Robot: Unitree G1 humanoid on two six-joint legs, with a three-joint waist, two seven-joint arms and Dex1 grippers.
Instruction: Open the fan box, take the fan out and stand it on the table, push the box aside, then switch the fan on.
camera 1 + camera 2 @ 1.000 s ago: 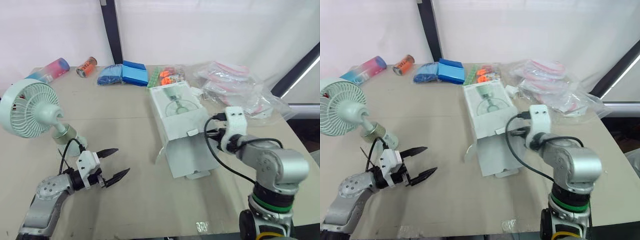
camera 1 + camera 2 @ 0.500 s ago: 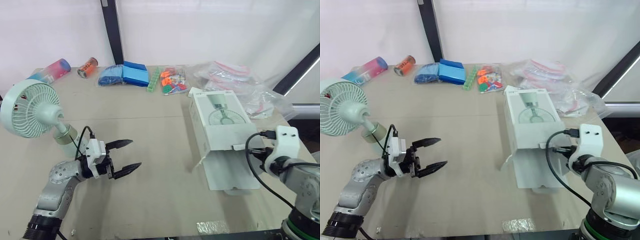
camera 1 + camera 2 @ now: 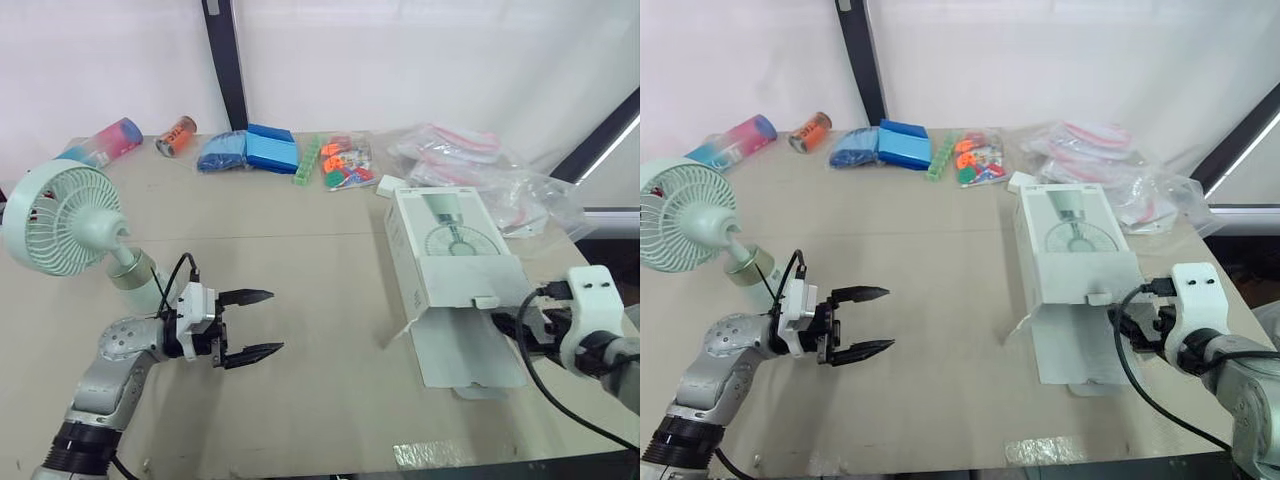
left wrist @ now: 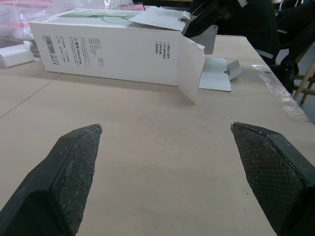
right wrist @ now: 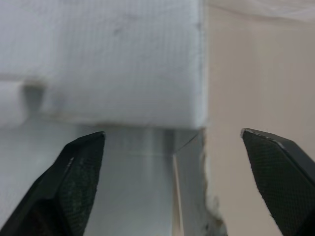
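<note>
Fan [image 3: 60,220] stands left of left hand [image 3: 277,321], wide; box [image 3: 450,255] at right hand [image 5: 172,133], also wide; bags [image 3: 480,170] behind.

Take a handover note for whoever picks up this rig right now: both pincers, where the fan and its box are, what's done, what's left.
Left pincer: open, holding nothing, low over the table, to the right of the fan.
Right pincer: open, at the flapped near end of the fan box.
Fan: out of the box, upright at the table's left edge.
Box: open, lying flat on the table's right side.
Done: box opened, fan taken out and stood up; the box looks well clear of it.
Left: switch the fan on. I cannot tell whether it is running.
</note>
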